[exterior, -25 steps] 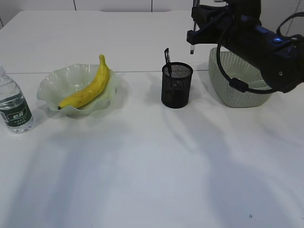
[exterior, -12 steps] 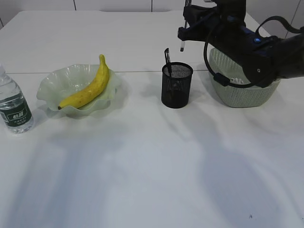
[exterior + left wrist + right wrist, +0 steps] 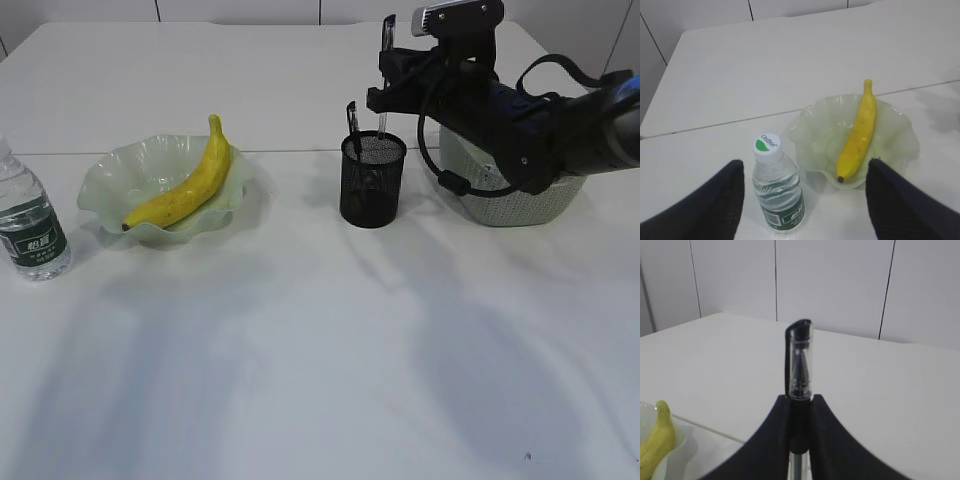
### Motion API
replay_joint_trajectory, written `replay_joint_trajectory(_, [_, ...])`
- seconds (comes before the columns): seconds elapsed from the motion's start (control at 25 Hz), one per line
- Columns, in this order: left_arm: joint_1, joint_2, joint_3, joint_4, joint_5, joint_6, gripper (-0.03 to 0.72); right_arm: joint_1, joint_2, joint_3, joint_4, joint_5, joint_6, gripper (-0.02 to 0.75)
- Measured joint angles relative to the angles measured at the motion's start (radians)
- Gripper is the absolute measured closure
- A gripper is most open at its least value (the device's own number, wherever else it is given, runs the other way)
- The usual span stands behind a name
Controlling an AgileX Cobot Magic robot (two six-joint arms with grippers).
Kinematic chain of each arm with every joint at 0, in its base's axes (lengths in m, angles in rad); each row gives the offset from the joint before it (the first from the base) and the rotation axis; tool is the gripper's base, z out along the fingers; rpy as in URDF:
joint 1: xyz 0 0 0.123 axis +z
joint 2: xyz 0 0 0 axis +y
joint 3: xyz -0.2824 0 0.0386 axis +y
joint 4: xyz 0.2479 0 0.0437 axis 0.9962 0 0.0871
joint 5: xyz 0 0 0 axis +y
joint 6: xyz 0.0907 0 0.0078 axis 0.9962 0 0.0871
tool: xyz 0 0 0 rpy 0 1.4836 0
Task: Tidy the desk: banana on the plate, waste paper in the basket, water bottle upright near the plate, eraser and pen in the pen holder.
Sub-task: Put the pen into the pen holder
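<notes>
My right gripper is shut on a clear pen with a black cap, held upright. The pen's lower end reaches the mouth of the black mesh pen holder. In the right wrist view the pen stands pinched between the fingertips of the right gripper. The banana lies on the pale green plate. The water bottle stands upright left of the plate, with the banana beyond. My left gripper hangs open above the bottle, holding nothing. The eraser and waste paper are out of view.
A second dark pen leans in the holder. The pale green basket stands right of the holder, partly behind my right arm. The bottle is near the table's left edge.
My right arm has moved left and down with the pen, from in front of the basket to the holder. The pen's lower end has come down to the holder's mouth. The left gripper is unchanged.
</notes>
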Motion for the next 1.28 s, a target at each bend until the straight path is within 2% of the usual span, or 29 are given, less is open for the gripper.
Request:
replay_joint_trajectory(0.84, [0.000, 0.007, 0.000, 0.000, -0.043, 0.000, 0.151, 0.000, 0.114, -0.072, -0.004, 0.049, 0.026, 0.678])
replay_joint_trajectory(1.28, [0.000, 0.007, 0.000, 0.000, -0.048, 0.000, 0.151, 0.000, 0.132, -0.077, -0.059, 0.068, 0.028, 0.678])
